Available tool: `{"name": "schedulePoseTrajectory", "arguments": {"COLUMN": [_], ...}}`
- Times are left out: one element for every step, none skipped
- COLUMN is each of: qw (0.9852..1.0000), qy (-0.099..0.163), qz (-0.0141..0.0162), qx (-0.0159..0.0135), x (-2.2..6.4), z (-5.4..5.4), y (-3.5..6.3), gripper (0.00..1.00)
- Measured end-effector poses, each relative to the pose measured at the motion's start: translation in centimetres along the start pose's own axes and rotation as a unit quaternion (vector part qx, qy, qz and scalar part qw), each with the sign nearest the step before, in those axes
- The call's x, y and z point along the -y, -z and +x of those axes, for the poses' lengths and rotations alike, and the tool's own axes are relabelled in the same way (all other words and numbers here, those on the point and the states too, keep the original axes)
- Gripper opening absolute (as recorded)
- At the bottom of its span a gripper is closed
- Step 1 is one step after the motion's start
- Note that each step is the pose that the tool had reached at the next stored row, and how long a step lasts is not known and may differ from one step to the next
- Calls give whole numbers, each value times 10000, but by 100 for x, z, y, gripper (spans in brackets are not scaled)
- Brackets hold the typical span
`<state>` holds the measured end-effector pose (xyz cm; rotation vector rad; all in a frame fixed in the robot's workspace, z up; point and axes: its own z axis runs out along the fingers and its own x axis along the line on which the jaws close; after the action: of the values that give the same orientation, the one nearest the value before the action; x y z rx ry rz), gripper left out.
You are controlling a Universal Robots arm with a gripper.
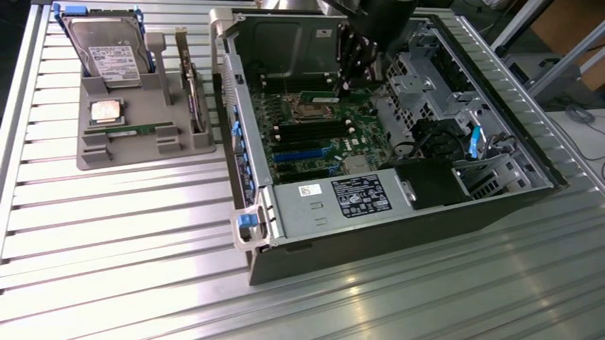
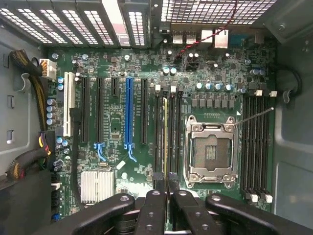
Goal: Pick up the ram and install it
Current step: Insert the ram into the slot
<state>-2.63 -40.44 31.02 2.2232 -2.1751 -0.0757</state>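
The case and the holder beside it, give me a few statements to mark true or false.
1. The gripper is inside the open case, above the motherboard. True.
2. A ram lies in the holder. True.
3. The hard drive is mounted in the case. False: it stands in the holder.
4. The socket holds the processor. False: the socket is empty, and the processor lies in the holder.

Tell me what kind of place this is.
Likely a computer assembly test bench: an open PC case lies on a ribbed metal table, beside a grey parts holder with a hard drive.
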Motion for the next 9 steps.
{"name": "schedulePoseTrajectory", "arguments": {"qw": [10000,10000,10000,10000,9999,9997,9995,9994,9991], "qy": [0,0,0,-6,-8,-9,-9,-8,-7], "qz": [0,0,0,61,144,247,302,349,422], "qx": [-1,-2,-9,-9,-10,-12,-13,-14,-16], "x": [-2,-4,-5,-6,-5,-5,-5,-5,-5], "z": [1,2,3,3,3,3,3,3,3], "y": [-6,-16,-17,-20,-21,-23,-25,-27,-29], "gripper": [13,13,13,13,13,13,13,13,13]}}
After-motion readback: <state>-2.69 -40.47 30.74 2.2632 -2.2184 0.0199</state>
